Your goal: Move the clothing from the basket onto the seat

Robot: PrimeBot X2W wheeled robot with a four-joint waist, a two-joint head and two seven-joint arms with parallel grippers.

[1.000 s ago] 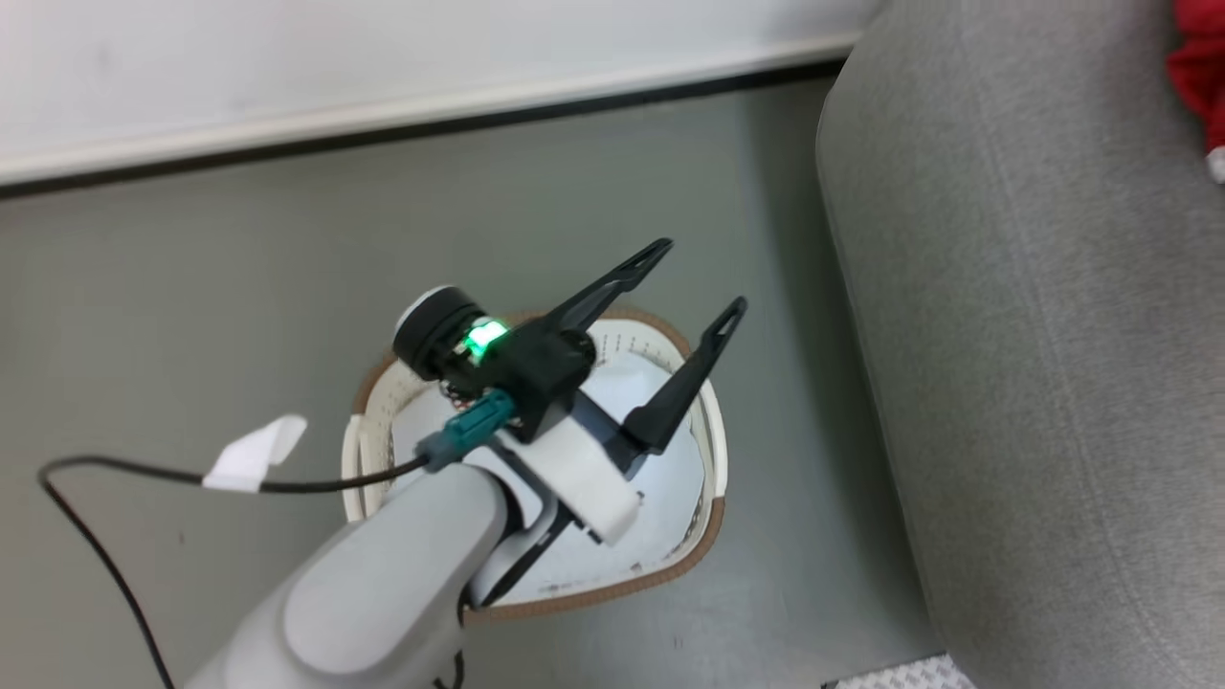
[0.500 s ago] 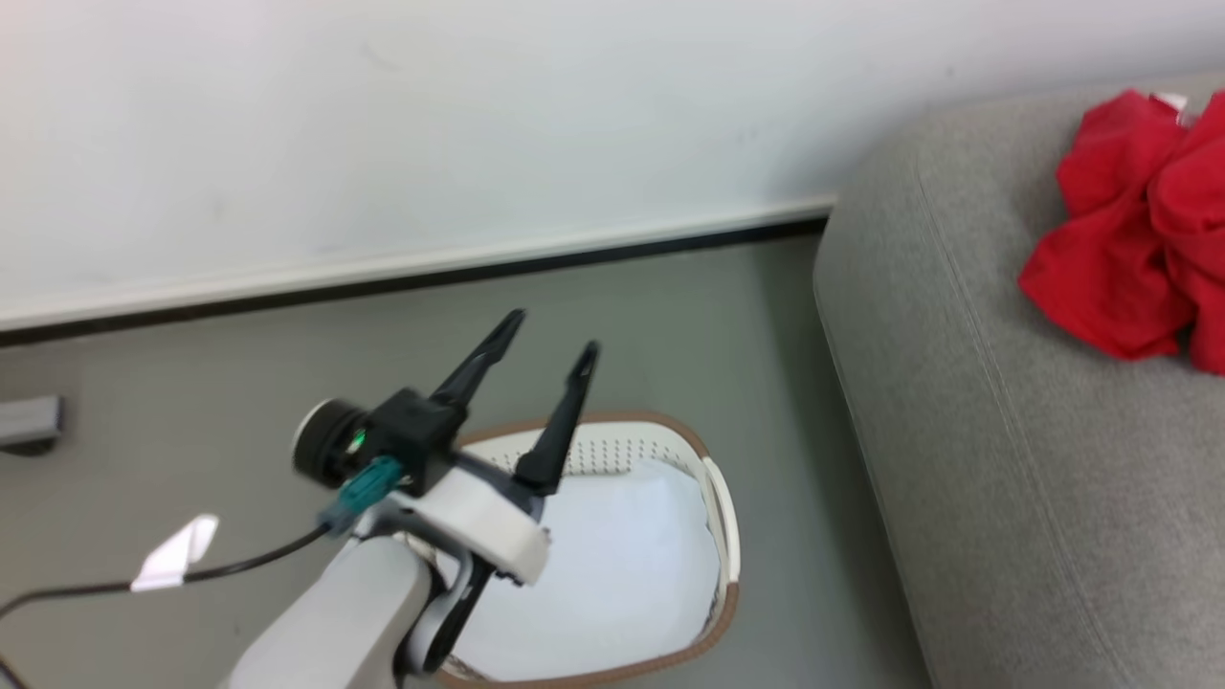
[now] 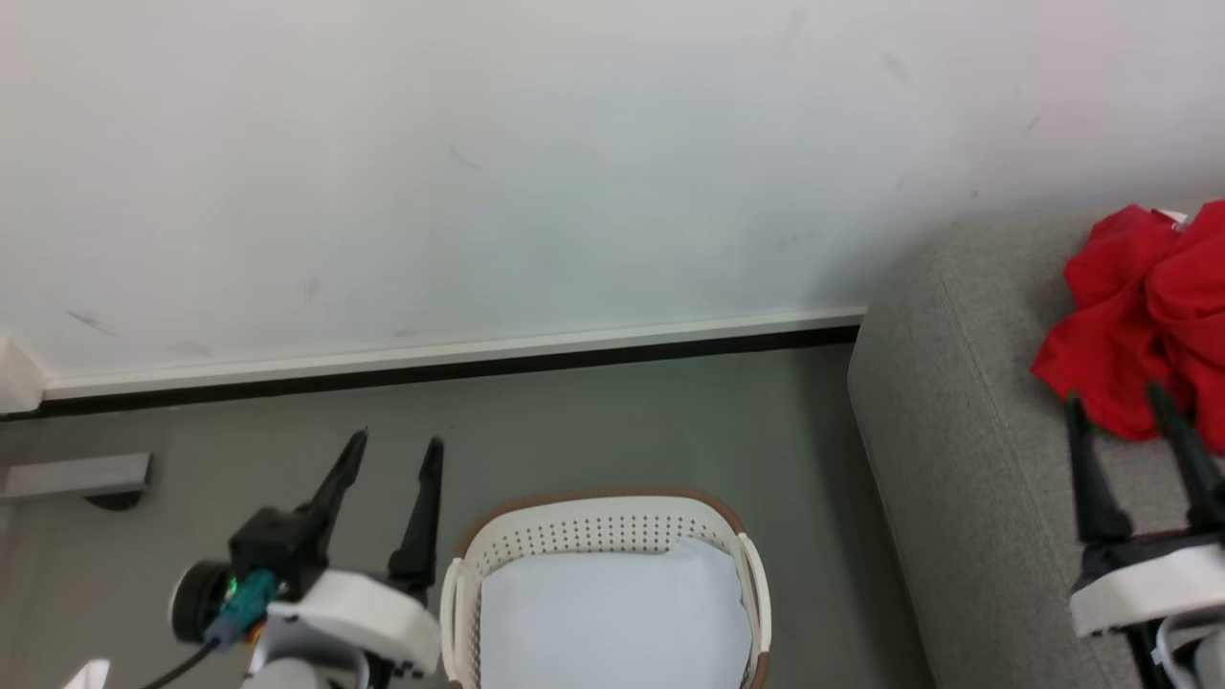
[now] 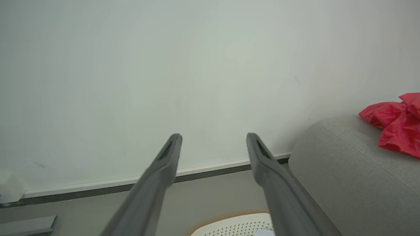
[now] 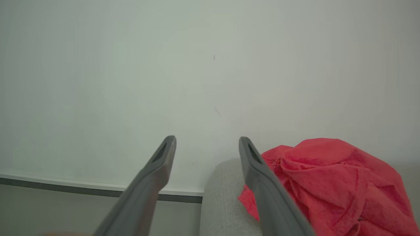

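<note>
The bright red clothing (image 3: 1144, 321) lies crumpled on the grey seat (image 3: 957, 459) at the right; it also shows as a red heap (image 5: 331, 186) in the right wrist view and at the far right (image 4: 395, 123) of the left wrist view. The cream basket (image 3: 603, 536) with a brown rim stands on the floor beside the seat, with a pale blue-white cloth (image 3: 612, 617) inside. My left gripper (image 3: 394, 448) is open over the floor, left of the basket. My right gripper (image 3: 1115, 400) is open above the seat, just in front of the clothing, holding nothing.
A white wall with a dark baseboard (image 3: 450, 368) runs behind the basket. A grey flat object (image 3: 77, 477) lies on the floor at the far left. Grey floor (image 3: 612, 431) lies between wall, basket and seat.
The head camera has tilted up, so the wall and more of the seat show. My left gripper has drawn back from over the basket to its left side. My right gripper has come into view.
</note>
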